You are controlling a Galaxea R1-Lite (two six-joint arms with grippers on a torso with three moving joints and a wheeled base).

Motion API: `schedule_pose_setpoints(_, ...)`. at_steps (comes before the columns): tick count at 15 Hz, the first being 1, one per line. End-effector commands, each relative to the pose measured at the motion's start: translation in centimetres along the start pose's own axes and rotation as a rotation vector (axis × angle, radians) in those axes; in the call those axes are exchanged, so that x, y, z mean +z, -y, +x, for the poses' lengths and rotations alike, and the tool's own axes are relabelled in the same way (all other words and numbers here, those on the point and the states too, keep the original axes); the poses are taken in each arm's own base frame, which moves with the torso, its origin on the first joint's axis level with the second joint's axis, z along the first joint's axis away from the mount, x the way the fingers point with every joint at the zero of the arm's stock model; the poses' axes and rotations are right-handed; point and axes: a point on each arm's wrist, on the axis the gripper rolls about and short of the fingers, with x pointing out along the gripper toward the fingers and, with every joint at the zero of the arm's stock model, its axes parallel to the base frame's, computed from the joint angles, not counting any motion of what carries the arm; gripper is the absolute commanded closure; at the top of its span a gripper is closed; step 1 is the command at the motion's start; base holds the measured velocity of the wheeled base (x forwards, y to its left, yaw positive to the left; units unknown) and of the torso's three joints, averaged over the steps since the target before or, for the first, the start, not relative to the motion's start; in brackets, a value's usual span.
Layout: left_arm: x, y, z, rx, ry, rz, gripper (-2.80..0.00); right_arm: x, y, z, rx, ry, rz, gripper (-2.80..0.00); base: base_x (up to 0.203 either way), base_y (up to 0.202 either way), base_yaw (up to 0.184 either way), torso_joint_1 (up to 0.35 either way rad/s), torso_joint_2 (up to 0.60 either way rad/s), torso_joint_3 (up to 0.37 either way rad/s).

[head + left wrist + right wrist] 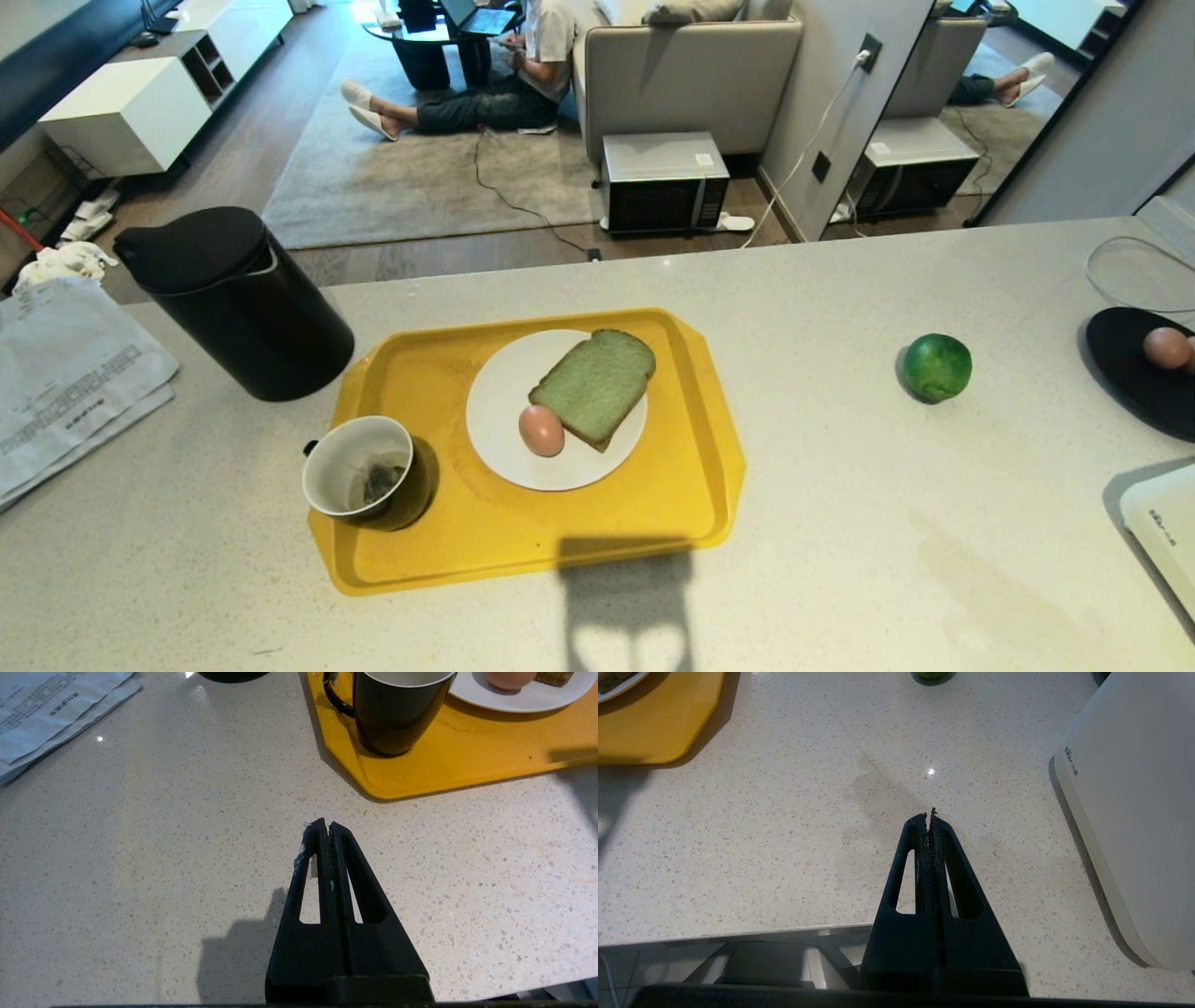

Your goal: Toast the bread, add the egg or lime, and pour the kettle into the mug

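The left tool [326, 828] is matt black plastic, made of two long fingers [348, 868] that taper to a narrow tip. Each finger has a slim triangular cut-out, and the inner faces carry a fine toothed strip. Whitish scuffs mark the outer edge of one finger near its tip. The right tool [930, 817] has the same black, tapered, cut-out build; its fingers [952, 868] have rough, frayed inner edges, with a small ragged bit sticking out at the tip.

I count one bread slice [596, 386], one lime [936, 367], one kettle [233, 303] and one mug [366, 469]. Three eggs show: one egg [541, 430] on the white plate [504, 448], two eggs [1167, 347] on the black plate [1130, 373]. My two claws, left claw [325, 826] and right claw [928, 817], complete it.
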Motion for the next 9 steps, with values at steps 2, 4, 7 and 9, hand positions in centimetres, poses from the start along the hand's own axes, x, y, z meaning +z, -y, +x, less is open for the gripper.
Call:
schedule_pose_setpoints(2, 0.00, 0.00, 0.00, 0.000, 0.000, 0.001, 0.00, -0.04, 0.00, 0.01, 0.000, -0.002, 0.000, 0.00, 0.000, 0.000, 0.000, 0.000, 0.00, 0.000)
schedule_pose_setpoints(4, 0.00, 0.00, 0.00, -0.001, 0.000, 0.002, 0.00, -0.04, 0.00, 0.01, 0.001, -0.002, 0.000, 0.00, 0.000, 0.000, 0.000, -0.118, 0.19, 0.110)
schedule_pose_setpoints(7, 0.00, 0.00, 0.00, -0.001, 0.000, 0.005, 0.00, -0.04, 0.00, 0.01, 0.000, -0.002, 0.000, 0.00, 0.000, 0.000, 0.000, -0.159, 0.31, 0.137)
schedule_pose_setpoints(9, 0.00, 0.00, 0.00, -0.001, 0.000, 0.004, 0.00, -0.04, 0.00, 0.01, 0.000, -0.002, 0.000, 0.00, 0.003, -0.002, 0.028, -0.029, 0.05, 0.023)
